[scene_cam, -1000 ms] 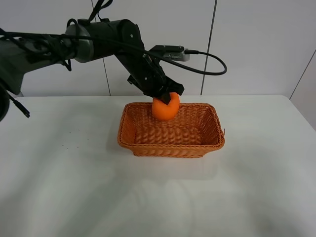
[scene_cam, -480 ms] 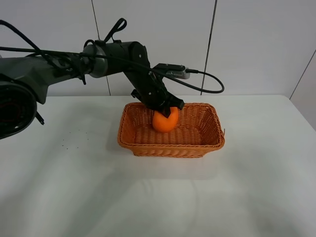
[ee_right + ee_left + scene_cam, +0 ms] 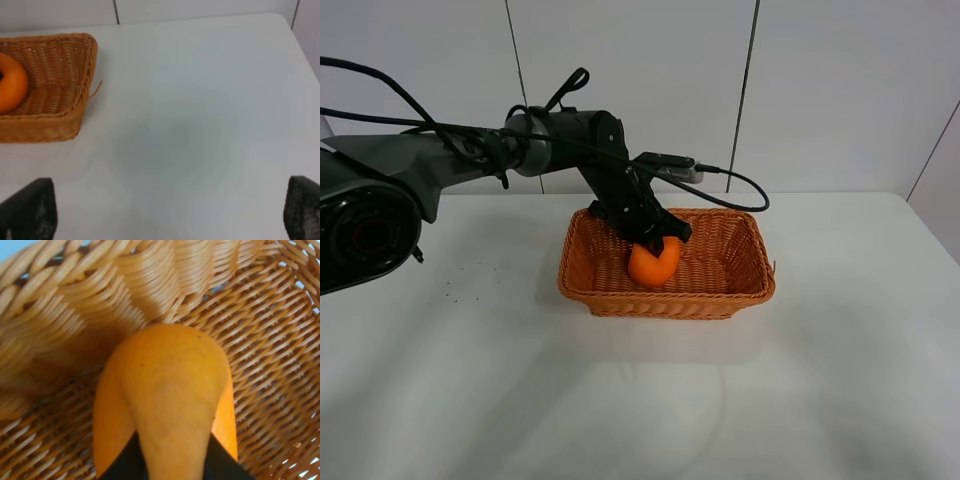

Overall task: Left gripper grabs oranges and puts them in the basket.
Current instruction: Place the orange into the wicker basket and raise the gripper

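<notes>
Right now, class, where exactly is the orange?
In the exterior high view the orange is low inside the basket, left of its middle, gripped from above by the left pincer.

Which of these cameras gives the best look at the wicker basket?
The exterior high view: the whole basket shows, rim and all sides, with the orange inside. The left wrist view shows only close-up weave around the orange; the right wrist view catches one end, cut by the picture's edge.

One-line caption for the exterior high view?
Left gripper holds the orange low inside the wicker basket on the white table.
</notes>
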